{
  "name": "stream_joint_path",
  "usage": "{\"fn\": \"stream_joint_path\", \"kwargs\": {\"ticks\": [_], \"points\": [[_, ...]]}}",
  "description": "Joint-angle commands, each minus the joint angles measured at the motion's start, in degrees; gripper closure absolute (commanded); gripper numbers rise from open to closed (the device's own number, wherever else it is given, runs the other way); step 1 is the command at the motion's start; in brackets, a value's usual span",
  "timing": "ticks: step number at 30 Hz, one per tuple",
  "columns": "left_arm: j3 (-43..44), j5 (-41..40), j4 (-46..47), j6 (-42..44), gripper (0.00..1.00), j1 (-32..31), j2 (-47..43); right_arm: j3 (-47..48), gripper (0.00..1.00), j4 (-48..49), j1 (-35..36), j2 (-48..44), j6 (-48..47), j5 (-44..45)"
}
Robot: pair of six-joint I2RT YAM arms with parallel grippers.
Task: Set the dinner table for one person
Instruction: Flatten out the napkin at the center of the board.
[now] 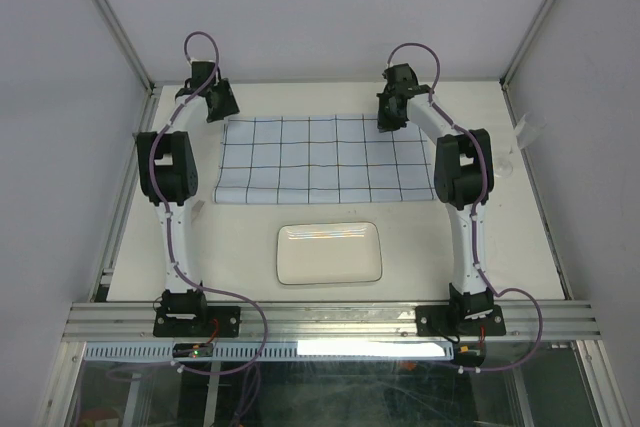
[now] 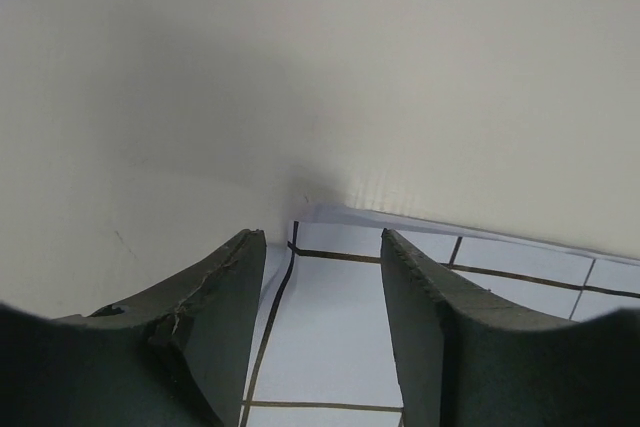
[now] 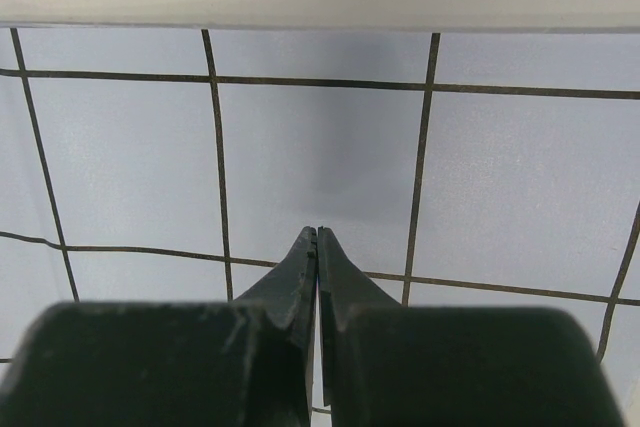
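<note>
From above, the dinner table (image 1: 420, 247) spreads beneath both arms. The left gripper (image 1: 222, 102) hangs near the table's far-left corner, at the far-left corner of a grid cloth (image 1: 320, 159). The right gripper (image 1: 388, 115) sits over the cloth's far edge, toward the right. A white plate (image 1: 328, 253) lies centred by the table's near edge.

Left wrist: the fingers stand apart, with the cloth's corner showing between them and bare table beyond.

Right wrist: the fingers are closed tip to tip over the cloth. A strip of table runs past the cloth's far edge.
</note>
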Motion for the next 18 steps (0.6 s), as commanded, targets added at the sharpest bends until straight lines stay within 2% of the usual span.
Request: {"fn": "stream_joint_path", "kwargs": {"ticks": [1,7,10,11,13,15,16,18], "points": [[0.2,0.2,3.2,0.6,0.49,-0.6,0.1,1.5,1.0,1.2,-0.1,-3.7,-0.5,0.4],[-0.6,0.5,4.0,0.5,0.53,-0.6,1.0,1.8,1.0,1.1,0.0,-3.5,-0.5,0.6],[-0.8,0.9,4.1,0.3,0.59,-0.6,1.6,1.5,1.0,1.0,-0.1,-3.8,-0.6,0.7],[-0.9,1.1,4.3,0.1,0.63,-0.6,1.8,1.4,1.0,1.0,0.0,-3.8,-0.6,0.8],[-1.4,1.5,4.7,-0.2,0.78,-0.6,2.0,1.3,1.0,1.0,-0.1,-4.0,-0.8,1.0],[-1.8,1.5,4.9,-0.4,0.96,-0.6,1.9,1.2,1.0,0.9,-0.1,-4.2,-0.9,1.2],[-2.1,1.5,4.9,-0.5,1.0,-0.6,1.9,1.1,1.0,0.9,-0.1,-4.2,-0.9,1.3],[-2.3,1.5,4.9,-0.4,1.0,-0.6,1.7,1.1,1.0,0.9,-0.1,-4.2,-0.9,1.2]]}}
